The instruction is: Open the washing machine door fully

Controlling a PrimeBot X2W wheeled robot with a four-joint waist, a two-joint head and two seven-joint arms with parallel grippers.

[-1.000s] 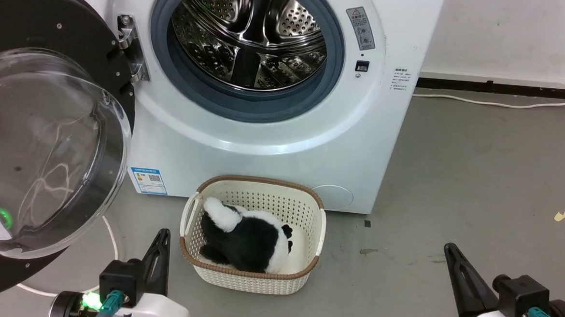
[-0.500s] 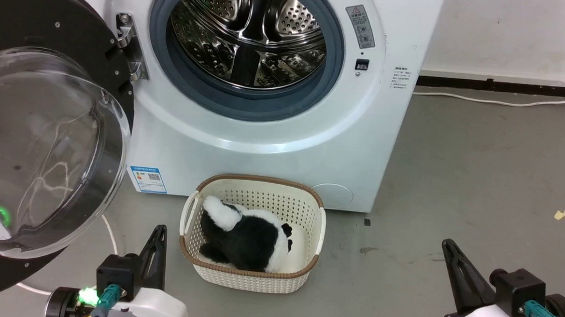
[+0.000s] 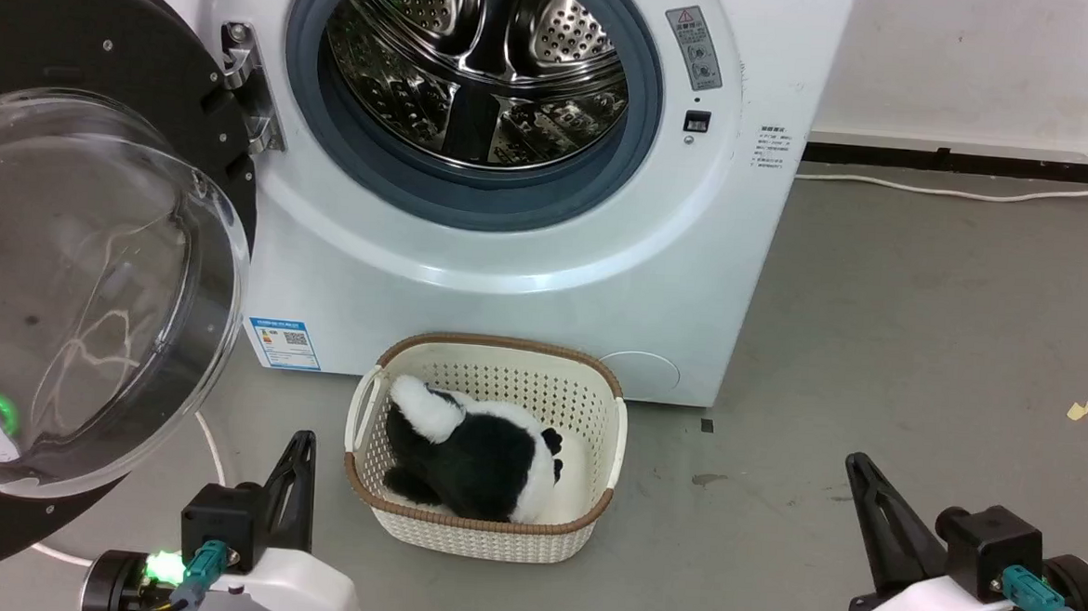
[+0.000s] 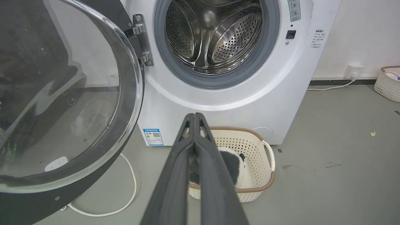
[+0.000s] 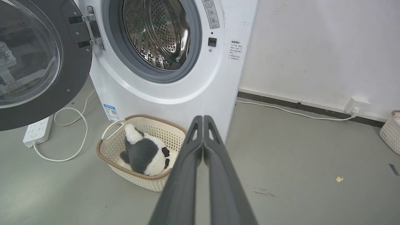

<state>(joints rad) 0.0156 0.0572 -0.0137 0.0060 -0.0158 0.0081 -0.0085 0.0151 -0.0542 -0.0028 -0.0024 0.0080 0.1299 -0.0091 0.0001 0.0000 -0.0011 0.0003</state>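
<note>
The white washing machine (image 3: 508,285) (image 4: 237,109) (image 5: 175,90) stands ahead with its steel drum exposed. Its door (image 3: 63,252) (image 4: 62,103) (image 5: 34,62), a black disc with a bulging clear glass bowl, is swung wide out to the left on its hinge. My left gripper (image 3: 302,440) (image 4: 194,116) is shut and empty, low on the floor side just right of the door's lower edge. My right gripper (image 3: 857,463) (image 5: 203,118) is shut and empty too, off to the right of the machine. Neither touches the door.
A cream basket (image 3: 485,535) (image 4: 265,156) (image 5: 109,147) holding a black and white plush toy (image 3: 476,456) sits on the grey floor right before the machine. A white cable (image 3: 211,437) and a power strip (image 5: 36,132) lie under the door. Another basket (image 4: 387,82) stands by the far wall.
Both grippers have barely moved and the whole picture has shifted a little. The door and basket keep their places.
</note>
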